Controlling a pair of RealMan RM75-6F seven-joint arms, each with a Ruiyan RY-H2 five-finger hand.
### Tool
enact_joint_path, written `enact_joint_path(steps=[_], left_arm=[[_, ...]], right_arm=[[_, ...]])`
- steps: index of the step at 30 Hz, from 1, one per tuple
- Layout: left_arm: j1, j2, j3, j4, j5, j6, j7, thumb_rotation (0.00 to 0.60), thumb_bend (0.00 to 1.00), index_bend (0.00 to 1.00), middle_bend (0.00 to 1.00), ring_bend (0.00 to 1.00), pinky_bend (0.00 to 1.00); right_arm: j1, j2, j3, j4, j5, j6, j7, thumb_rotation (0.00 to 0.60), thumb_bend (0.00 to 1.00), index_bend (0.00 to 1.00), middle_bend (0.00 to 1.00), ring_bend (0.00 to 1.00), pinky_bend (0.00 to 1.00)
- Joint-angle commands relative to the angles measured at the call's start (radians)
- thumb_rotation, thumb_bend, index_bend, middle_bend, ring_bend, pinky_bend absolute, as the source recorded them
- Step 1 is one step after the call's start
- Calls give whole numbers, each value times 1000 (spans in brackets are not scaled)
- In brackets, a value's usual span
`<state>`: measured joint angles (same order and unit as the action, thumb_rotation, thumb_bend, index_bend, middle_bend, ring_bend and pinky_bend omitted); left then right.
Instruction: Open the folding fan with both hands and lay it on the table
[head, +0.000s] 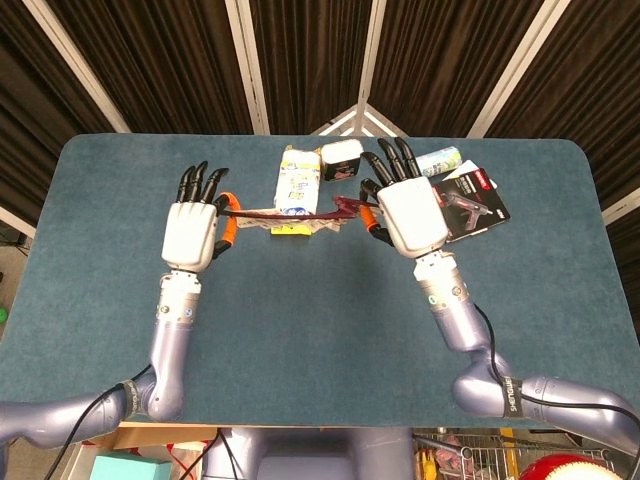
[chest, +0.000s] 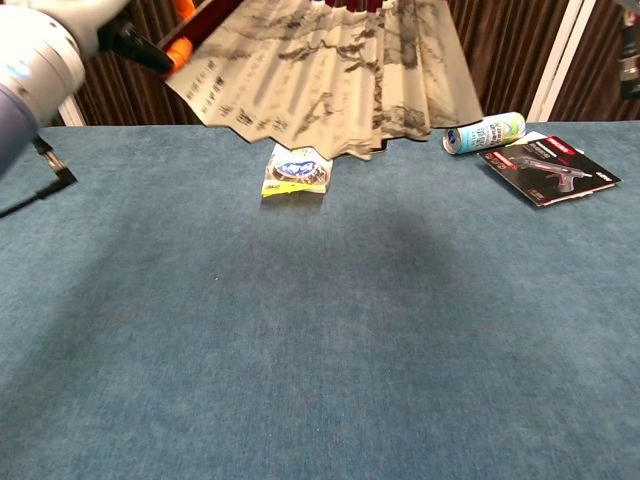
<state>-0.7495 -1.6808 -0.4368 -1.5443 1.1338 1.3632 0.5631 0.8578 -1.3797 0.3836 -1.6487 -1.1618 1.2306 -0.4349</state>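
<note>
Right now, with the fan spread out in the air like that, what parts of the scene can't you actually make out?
- Right hand: head view shows only its back, so its grip on the fan is hidden; out of the chest view.
- Left hand: chest view's top-left edge crops it.
- Small box: hidden behind the fan in the chest view.
- Snack packet and can: print too small to read.

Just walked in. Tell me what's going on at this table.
The robot is holding a cream paper folding fan with dark red ribs and ink painting up above the blue table, spread wide between its two hands. The left hand grips one end rib, the right hand the other. The fan is open but not yet laid down. A yellow snack packet lies below it.
</note>
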Motion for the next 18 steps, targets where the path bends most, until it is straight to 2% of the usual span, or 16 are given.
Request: enact_joint_path(steps=[1,9,18], left_arm=[[7,38,-4,-32,9,-3,5,600,654,620,142,0,0],[24,105,3,-78,21,-2,5,600,657,624,142,0,0],[40,136,26,-95,29,4,-6,600,659,630,142,0,0]], right_arm=[[-13,18,-21,22,-24,2,-4,600,686,778,216,59,0],[-58,49,-66,51,-65,22,10,600,686,780,215,59,0],[-104,66,-128,93,-143,65,-21,600,686,781,216,59,0]])
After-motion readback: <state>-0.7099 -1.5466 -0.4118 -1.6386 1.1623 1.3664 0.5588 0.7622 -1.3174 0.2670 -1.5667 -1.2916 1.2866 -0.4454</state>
